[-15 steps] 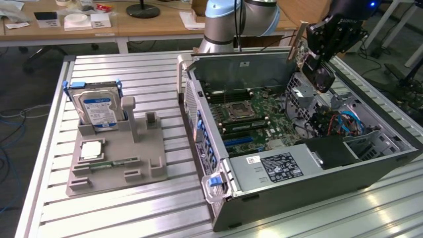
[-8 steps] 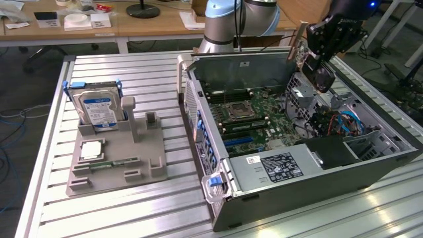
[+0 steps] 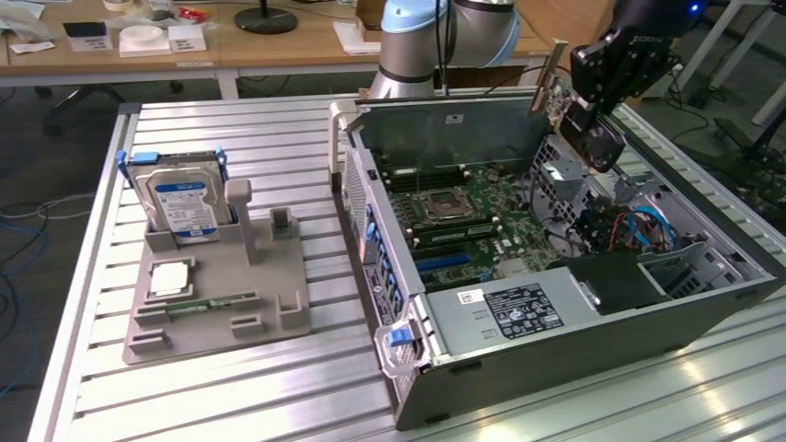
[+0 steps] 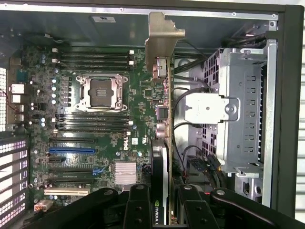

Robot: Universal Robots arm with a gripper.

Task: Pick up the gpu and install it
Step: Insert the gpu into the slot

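The gpu (image 3: 572, 107) hangs above the open computer case (image 3: 687, 322), at the exterior view's right, with its silver end bracket (image 3: 548, 78) pointing up and back. My gripper (image 3: 618, 69) is shut on it. In the wrist view the gpu (image 4: 165, 157) is seen edge-on, clamped between my black fingers (image 4: 138, 207), and its bracket (image 4: 162, 31) reaches the far case wall. It hovers over the green motherboard (image 4: 109, 124), between the processor socket (image 4: 101, 91) and the metal drive cage (image 4: 238, 109). The blue expansion slot (image 4: 71, 149) lies apart from the card, past the socket side.
A grey fixture (image 3: 227, 318) at the exterior view's left holds a silver hard drive with a blue label (image 3: 184, 198), a processor (image 3: 169, 279) and a slim memory stick (image 3: 212, 302). The power supply (image 3: 516, 308) and cables (image 3: 632, 230) crowd the case. Desks stand behind.
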